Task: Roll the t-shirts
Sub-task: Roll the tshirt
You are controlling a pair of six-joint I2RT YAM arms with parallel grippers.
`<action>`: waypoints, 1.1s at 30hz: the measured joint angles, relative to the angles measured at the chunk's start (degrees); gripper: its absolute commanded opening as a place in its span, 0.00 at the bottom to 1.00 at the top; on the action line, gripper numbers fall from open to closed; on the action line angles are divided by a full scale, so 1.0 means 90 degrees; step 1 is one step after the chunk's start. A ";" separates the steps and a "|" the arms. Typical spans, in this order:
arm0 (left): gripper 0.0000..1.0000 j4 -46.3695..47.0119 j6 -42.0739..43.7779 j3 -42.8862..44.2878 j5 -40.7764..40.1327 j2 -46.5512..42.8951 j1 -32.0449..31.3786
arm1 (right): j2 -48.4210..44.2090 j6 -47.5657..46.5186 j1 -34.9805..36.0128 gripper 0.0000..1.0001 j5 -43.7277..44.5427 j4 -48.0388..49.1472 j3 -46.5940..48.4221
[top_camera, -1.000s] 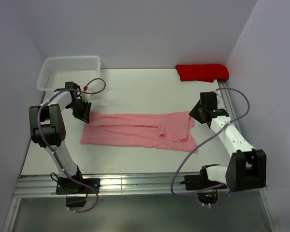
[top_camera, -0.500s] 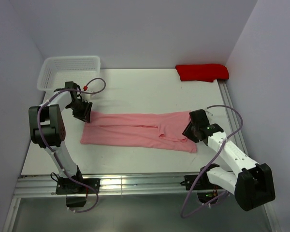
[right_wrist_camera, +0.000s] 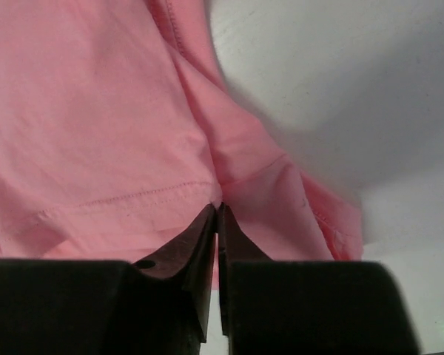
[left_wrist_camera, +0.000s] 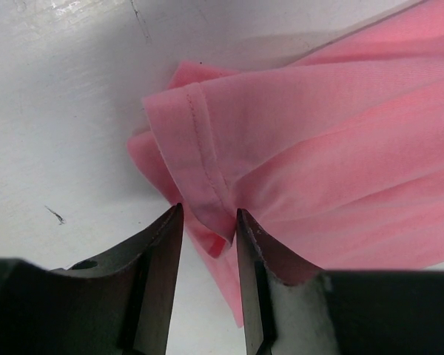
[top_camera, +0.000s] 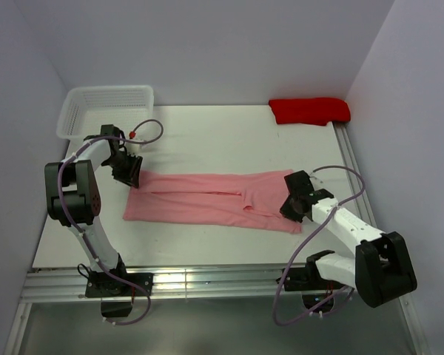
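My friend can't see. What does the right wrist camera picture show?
The right hand pinches the edge of a pink shirt, its two dark fingers closed on the cloth. The shirt fills most of the picture, with white table at the upper right.

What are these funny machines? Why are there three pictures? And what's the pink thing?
They are two robot arms bolted to a white table. One picture looks down from above. The other two come from little cameras on each arm's wrist. A pink t-shirt lies folded into a long flat strip. The right tool is pinched shut on its edge. The left tool is open, with the other end's corner between its fingers. A red cloth and a white basket sit at the back.
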 measured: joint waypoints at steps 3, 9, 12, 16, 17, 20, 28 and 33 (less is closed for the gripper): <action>0.36 0.0000 -0.0002 0.0000 -0.0012 0.0000 -0.0002 | 0.0039 0.0066 0.0002 0.00 0.0056 0.0010 -0.0010; 0.25 0.0010 -0.0007 -0.0002 -0.0126 0.0000 -0.0007 | -0.0228 0.0092 -0.0034 0.00 0.0214 -0.0134 -0.0010; 0.25 0.0029 -0.0010 -0.0051 -0.0170 0.0000 -0.0012 | -0.0430 0.0095 -0.0085 0.00 0.0262 -0.0214 -0.0027; 0.25 0.0027 -0.0012 -0.0063 -0.0170 0.0000 -0.0012 | -0.0634 0.0138 -0.0146 0.02 0.0262 -0.0311 -0.0155; 0.27 0.0022 -0.0010 -0.0063 -0.0168 0.0000 -0.0012 | -0.0651 0.0155 -0.0153 0.04 0.0260 -0.0347 -0.0180; 0.35 0.0019 0.0007 -0.0063 -0.0158 0.0000 -0.0012 | -0.0653 0.0197 -0.0155 0.21 0.0209 -0.0350 -0.0243; 0.57 -0.0214 0.0005 0.0041 0.0182 -0.0177 -0.0012 | -0.0928 0.0236 -0.0180 0.52 0.0141 -0.0590 -0.0165; 0.59 -0.0488 0.0010 0.0461 0.0551 -0.0495 -0.0012 | -0.0979 0.0058 -0.0508 0.61 0.0104 -0.0707 0.0401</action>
